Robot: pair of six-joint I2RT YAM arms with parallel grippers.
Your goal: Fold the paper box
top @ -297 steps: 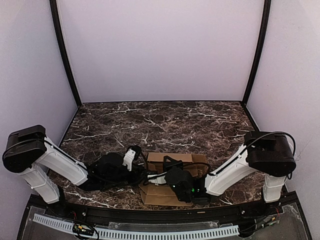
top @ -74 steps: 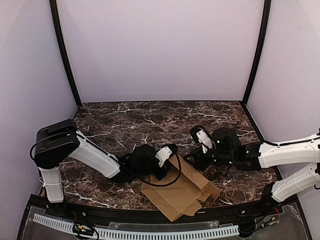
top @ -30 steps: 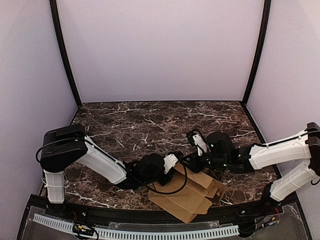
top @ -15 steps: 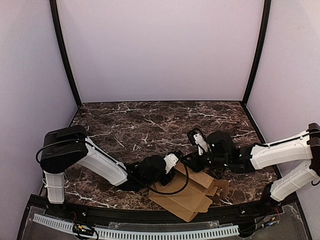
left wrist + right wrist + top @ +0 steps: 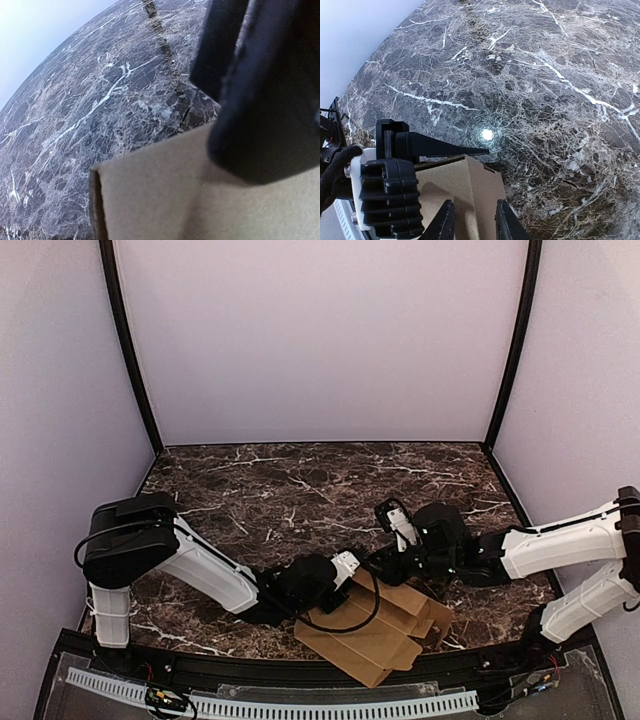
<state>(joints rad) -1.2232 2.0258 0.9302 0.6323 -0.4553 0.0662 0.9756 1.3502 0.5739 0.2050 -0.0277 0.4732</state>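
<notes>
Partly folded plain brown cardboard paper box lying at the near edge of the dark marbled tabletop, both tools at its far corner

The paper box looks light, thin and springy, so it probably slides easily and its flaps rebound; a flap edge beside a crease seems the best hold. The left arm stretches low across, and its left tool has a finger over the card, grip impossible to tell. The right tool reaches in from the right, jaws slightly apart astride a raised edge, pinch uncertain
</notes>
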